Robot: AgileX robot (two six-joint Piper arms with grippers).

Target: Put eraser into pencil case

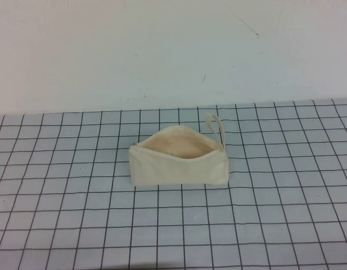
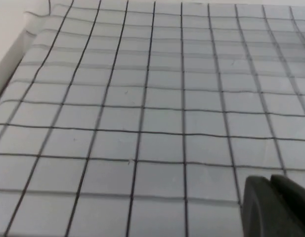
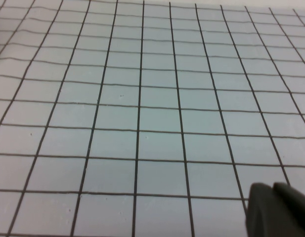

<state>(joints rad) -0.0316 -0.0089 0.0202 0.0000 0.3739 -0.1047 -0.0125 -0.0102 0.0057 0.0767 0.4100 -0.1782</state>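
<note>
Pencil case (image 1: 179, 166) unzipped mid-table; left gripper (image 2: 277, 207), right gripper (image 3: 279, 210) over bare grid, jaws closed.

We see a grid-lined table (image 1: 263, 225) of pale squares and black lines, white wall (image 1: 162, 50) behind.

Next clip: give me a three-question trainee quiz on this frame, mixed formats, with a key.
1. True or false: the pencil case is zipped shut.
2. Is the eraser visible on the gridded mat? A) yes B) no
3. Fill in: the loop strap sits at the case's ___ end (robot's left or right).

Key: 1 false, its mouth gapes, showing peach lining. 2 B. 3 right.

Left gripper and right gripper show only a dark edge in their wrist views, over bare mat.
</note>
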